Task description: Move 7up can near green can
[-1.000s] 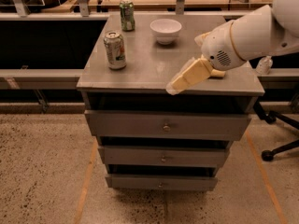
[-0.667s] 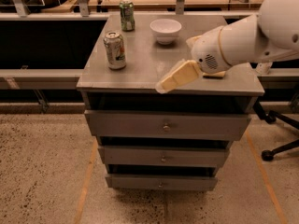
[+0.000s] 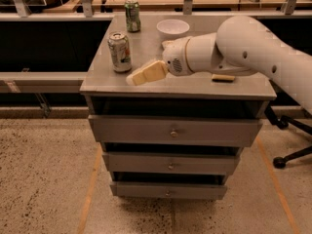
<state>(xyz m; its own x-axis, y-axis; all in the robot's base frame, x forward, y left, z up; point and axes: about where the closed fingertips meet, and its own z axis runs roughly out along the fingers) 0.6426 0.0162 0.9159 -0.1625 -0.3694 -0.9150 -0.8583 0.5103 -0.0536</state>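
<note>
The gripper (image 3: 134, 78) had shifted leftward in the frame, ending just right of the 7up can (image 3: 120, 51) at upper left, open and empty.

glossy white arm (image 3: 243, 45), cream gripper (image 3: 137, 76) at its tip

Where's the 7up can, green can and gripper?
7up can (image 3: 120, 52): camera view, middle of its label.
green can (image 3: 132, 16): camera view, its side, at back.
gripper (image 3: 136, 77): camera view, tan tip, beside 7up can.
</note>
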